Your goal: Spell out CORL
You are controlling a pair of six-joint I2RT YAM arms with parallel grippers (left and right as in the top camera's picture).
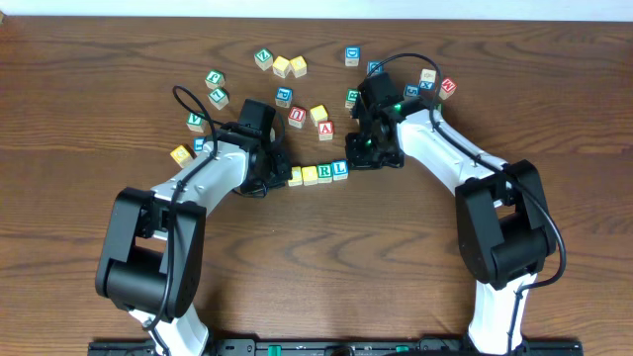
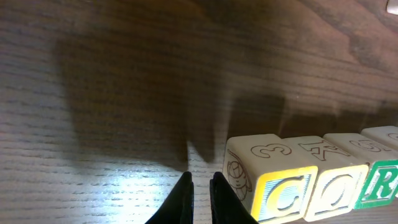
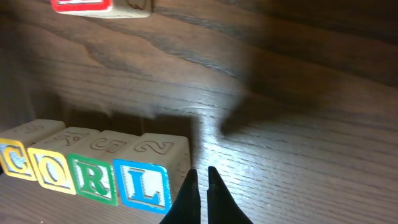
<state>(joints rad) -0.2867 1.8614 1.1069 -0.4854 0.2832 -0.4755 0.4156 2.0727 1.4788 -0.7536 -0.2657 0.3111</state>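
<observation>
Four letter blocks stand in a touching row mid-table: yellow C (image 1: 295, 176), yellow O (image 1: 310, 174), green R (image 1: 324, 172) and blue L (image 1: 339, 170). In the right wrist view they read C (image 3: 15, 160), O (image 3: 55, 170), R (image 3: 93, 178), L (image 3: 143, 185). In the left wrist view the C (image 2: 283, 194), O (image 2: 336, 193) and R (image 2: 380, 183) show. My left gripper (image 2: 200, 185) is shut and empty at the C end of the row (image 1: 280, 178). My right gripper (image 3: 201, 177) is shut and empty beside the L block (image 1: 354, 162).
Several loose letter blocks lie scattered behind the row, among them a red A block (image 1: 325, 131), a red block (image 1: 297, 116), yellow blocks (image 1: 290, 66) and a yellow block (image 1: 180, 154) at the left. A red block (image 3: 99, 6) shows at the top of the right wrist view.
</observation>
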